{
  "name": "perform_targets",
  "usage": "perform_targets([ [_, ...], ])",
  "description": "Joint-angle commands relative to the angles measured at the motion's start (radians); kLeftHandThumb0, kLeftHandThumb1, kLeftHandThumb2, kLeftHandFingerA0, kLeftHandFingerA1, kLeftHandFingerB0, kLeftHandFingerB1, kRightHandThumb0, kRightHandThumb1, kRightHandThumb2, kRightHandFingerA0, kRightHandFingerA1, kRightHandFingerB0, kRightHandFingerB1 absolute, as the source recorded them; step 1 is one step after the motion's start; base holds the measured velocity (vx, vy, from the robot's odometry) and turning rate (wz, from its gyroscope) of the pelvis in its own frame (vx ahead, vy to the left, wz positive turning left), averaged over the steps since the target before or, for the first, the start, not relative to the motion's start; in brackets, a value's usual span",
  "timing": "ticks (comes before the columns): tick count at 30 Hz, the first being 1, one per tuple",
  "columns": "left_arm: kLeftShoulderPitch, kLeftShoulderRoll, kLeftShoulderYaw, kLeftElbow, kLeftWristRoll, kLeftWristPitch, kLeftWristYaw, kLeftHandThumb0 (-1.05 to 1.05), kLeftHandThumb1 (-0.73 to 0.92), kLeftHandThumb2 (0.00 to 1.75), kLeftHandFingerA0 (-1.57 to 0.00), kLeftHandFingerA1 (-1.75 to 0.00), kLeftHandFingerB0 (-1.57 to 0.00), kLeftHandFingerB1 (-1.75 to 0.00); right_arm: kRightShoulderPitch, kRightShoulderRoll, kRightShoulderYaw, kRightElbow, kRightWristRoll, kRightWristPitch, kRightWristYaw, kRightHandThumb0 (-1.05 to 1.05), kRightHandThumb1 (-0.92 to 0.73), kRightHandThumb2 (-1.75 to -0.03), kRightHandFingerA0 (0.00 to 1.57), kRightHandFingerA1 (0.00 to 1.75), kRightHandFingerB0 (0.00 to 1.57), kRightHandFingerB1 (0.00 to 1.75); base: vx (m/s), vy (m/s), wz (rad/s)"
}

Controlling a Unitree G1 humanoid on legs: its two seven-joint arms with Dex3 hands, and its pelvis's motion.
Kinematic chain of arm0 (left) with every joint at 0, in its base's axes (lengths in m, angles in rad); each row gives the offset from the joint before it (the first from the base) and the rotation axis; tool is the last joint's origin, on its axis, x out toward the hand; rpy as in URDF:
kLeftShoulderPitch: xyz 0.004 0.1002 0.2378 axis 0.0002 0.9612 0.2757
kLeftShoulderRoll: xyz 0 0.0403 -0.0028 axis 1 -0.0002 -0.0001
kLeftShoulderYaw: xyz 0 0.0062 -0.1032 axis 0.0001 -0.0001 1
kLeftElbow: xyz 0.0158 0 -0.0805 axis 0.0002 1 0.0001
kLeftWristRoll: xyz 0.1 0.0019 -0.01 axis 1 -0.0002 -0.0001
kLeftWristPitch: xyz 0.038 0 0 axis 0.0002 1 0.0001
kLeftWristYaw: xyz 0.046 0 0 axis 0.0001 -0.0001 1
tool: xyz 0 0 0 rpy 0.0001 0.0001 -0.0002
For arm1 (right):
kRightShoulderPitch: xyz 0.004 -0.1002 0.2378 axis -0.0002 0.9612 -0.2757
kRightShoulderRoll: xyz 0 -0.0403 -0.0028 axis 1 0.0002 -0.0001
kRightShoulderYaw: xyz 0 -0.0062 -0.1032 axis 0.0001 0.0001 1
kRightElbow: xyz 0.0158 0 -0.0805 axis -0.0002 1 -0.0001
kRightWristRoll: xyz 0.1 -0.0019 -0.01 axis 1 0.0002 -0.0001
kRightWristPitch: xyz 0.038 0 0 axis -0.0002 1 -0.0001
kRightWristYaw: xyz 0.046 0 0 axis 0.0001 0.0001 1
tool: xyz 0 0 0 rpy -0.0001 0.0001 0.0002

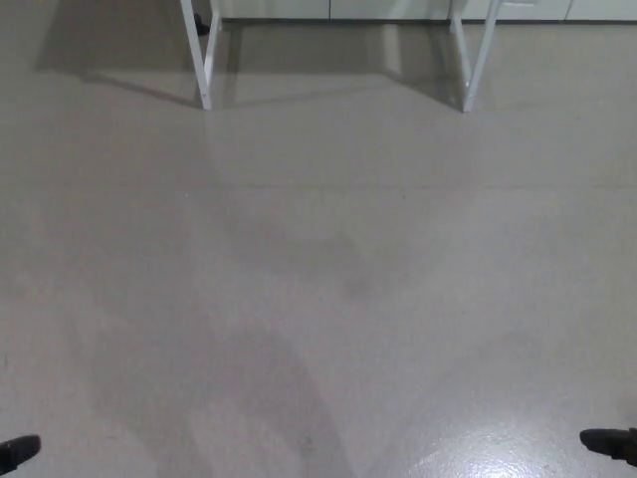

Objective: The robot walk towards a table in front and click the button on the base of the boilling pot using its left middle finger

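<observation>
Fingers cannot be made out: only a dark sliver of each hand is showing in the head view, the left hand (18, 453) peeking in at the bottom left corner and the right hand (609, 444) at the bottom right edge, so whether they are spread or curled I cannot tell. Both are hanging low and wide at the robot's sides, probably because it is walking, not reaching. Bare floor (318, 299) is filling nearly the whole picture. Far ahead, two white table legs, the left leg (199, 55) and the right leg (476, 55), are standing at the top edge. Neither tabletop nor pot nor button is showing; they are presumably lying above the frame, so the approach is seemingly just starting.
</observation>
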Motion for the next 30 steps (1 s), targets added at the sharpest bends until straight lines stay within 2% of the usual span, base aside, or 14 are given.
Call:
perform_targets([
  [1, 0.020, 0.029, 0.001, 0.028, -0.044, -0.048, -0.074, -0.12, 0.45, 0.54, -0.50, -0.41, -0.50, -0.37, 0.039, -0.014, -0.005, 0.031, 0.016, -0.085, 0.008, -0.34, -0.37, -0.63, 0.64, 0.53, 0.54, 0.52, 0.00, 0.000, 0.00],
  [10, 0.073, 0.019, -0.027, 0.035, -0.037, -0.061, -0.067, -0.13, 0.44, 0.55, -0.48, -0.41, -0.47, -0.37, 0.084, -0.023, -0.016, 0.094, 0.022, -0.139, 0.012, -0.36, -0.37, -0.64, 0.64, 0.54, 0.51, 0.52, 0.00, 0.000, 0.00],
  [11, 0.085, 0.018, -0.023, 0.034, -0.048, -0.061, -0.081, -0.09, 0.46, 0.54, -0.46, -0.40, -0.46, -0.36, 0.103, -0.021, -0.013, 0.084, 0.019, -0.146, 0.008, -0.34, -0.37, -0.63, 0.64, 0.54, 0.50, 0.51, 0.00, 0.000, 0.00],
  [16, 0.131, 0.012, -0.050, 0.057, -0.028, -0.100, -0.082, -0.14, 0.44, 0.55, -0.48, -0.43, -0.46, -0.38, 0.183, -0.031, -0.007, 0.088, 0.007, -0.192, 0.004, -0.34, -0.38, -0.63, 0.63, 0.53, 0.50, 0.51, 0.00, 0.000, 0.00],
  [17, 0.136, 0.015, -0.055, 0.057, -0.026, -0.107, -0.084, -0.15, 0.44, 0.55, -0.46, -0.42, -0.45, -0.38, 0.187, -0.029, -0.007, 0.091, 0.007, -0.196, 0.004, -0.24, -0.44, -0.53, 0.68, 0.46, 0.54, 0.45, 0.00, 0.000, 0.00],
  [21, 0.148, 0.022, -0.083, 0.055, -0.007, -0.138, -0.073, -0.20, 0.42, 0.56, -0.49, -0.42, -0.45, -0.38, 0.196, -0.025, -0.014, 0.099, 0.019, -0.211, 0.010, -0.21, -0.45, -0.53, 0.71, 0.48, 0.55, 0.46, 0.00, 0.000, 0.00],
  [23, 0.149, 0.021, -0.087, 0.050, -0.016, -0.132, -0.065, -0.18, 0.41, 0.55, -0.50, -0.42, -0.45, -0.38, 0.195, -0.025, -0.014, 0.104, 0.018, -0.216, 0.010, -0.22, -0.45, -0.53, 0.71, 0.48, 0.55, 0.46, 0.08, -0.030, -0.18],
  [24, 0.148, 0.017, -0.086, 0.050, -0.024, -0.129, -0.066, -0.15, 0.41, 0.54, -0.50, -0.42, -0.46, -0.38, 0.195, -0.028, -0.012, 0.102, 0.013, -0.219, 0.007, -0.30, -0.39, -0.62, 0.68, 0.54, 0.52, 0.52, 0.14, -0.035, 0.13],
  [30, 0.154, 0.014, -0.092, 0.039, -0.030, -0.133, -0.074, -0.14, 0.43, 0.54, -0.49, -0.43, -0.45, -0.37, 0.201, -0.034, -0.008, 0.093, 0.009, -0.221, 0.002, -0.33, -0.38, -0.62, 0.67, 0.54, 0.51, 0.52, -0.03, 0.006, 0.26],
])
